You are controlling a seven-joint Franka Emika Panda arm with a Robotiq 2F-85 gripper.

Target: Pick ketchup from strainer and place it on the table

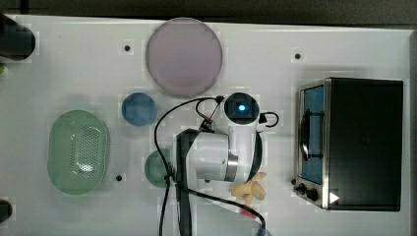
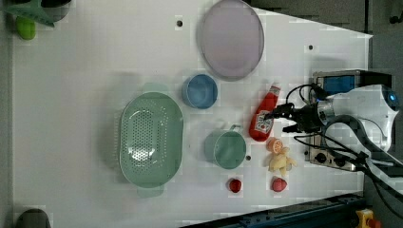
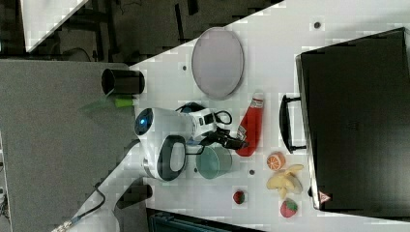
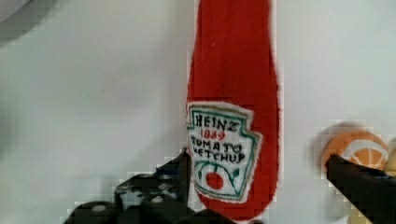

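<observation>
black end effector [image 4: 257, 186] fingers sit closest to the wrist camera, spread wide apart with one on each side of the small red squeeze bottle of ketchup [image 4: 231, 116]. they do not squeeze the bottle, and its white label with dark print faces up between them.

the ketchup lies flat on the big white tabletop [image 2: 71, 118], out of the pale green oval plastic strainer [image 2: 151, 138] with little holes in its bottom. in the left view the strainer is well apart from the ketchup, off to the left view's left, and nothing sits in it. the round green cup [image 2: 226, 149] stands between the ketchup and the strainer, near the bottle's fat end. the round blue cup [image 2: 200, 91] is near the ketchup too. the round grey-lilac plate [image 2: 231, 38] is near the ketchup's white cap.

just beside the ketchup's fat end sits a small orange half [image 2: 274, 145], and next to that a yellow banana toy [image 2: 282, 161]. two small red strawberries [image 2: 235, 185] lie farther from the ketchup, past the green cup and the banana.
</observation>
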